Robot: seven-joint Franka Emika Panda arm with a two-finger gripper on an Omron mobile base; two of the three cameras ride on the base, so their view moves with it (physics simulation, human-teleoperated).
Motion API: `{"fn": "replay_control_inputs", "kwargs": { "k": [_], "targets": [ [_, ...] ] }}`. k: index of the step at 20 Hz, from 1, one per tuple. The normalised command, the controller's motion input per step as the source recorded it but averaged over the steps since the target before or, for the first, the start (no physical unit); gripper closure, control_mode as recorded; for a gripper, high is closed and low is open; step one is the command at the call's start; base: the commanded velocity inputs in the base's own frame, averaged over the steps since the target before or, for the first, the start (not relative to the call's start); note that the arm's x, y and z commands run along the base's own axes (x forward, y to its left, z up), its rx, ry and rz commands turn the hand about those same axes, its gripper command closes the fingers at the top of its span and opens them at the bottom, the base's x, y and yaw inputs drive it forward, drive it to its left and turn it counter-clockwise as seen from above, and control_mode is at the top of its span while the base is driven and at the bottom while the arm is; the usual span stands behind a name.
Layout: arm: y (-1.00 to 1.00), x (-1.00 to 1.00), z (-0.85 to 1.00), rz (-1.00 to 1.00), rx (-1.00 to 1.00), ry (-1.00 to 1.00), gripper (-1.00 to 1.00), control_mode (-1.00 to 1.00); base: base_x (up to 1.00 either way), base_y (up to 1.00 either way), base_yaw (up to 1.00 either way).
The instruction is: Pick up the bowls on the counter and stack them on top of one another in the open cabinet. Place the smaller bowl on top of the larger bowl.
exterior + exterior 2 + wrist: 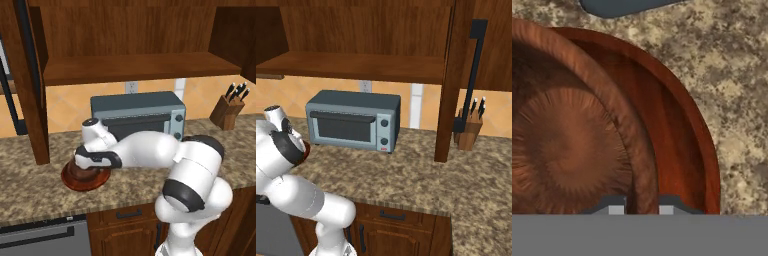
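Observation:
The larger bowl [85, 183] [682, 140], wide and reddish-brown, rests on the counter [30, 187] left of the toaster oven. The smaller bowl [78, 173] [567, 145], dark and deep, sits inside it. My gripper [83, 167] [641, 210] reaches down over both bowls. It is shut on the smaller bowl's rim, with one fingertip [616, 210] inside the rim and the other outside it. The open cabinet [140, 67] [356, 65] shelf runs above the counter with nothing on it.
A grey-blue toaster oven [137, 112] [353, 120] stands against the wall just behind the bowls. A knife block [227, 110] [468, 130] sits far right. A dark open cabinet door hangs above the counter left of the bowls.

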Motion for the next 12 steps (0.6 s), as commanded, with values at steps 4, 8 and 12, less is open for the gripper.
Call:
{"fn": "replay_control_inputs", "kwargs": {
  "k": [4,8,12],
  "targets": [
    [0.13,0.24,-0.36,0.00,0.00,0.00,1.00,-1.00,0.00,0.00,0.00],
    [0.12,0.09,-0.31,0.00,0.00,0.00,-1.00,-1.00,0.00,0.00,0.00],
    [0.00,-0.14,-0.01,0.00,0.00,-0.03,-1.00,-1.00,0.00,0.00,0.00]
  ]
}}
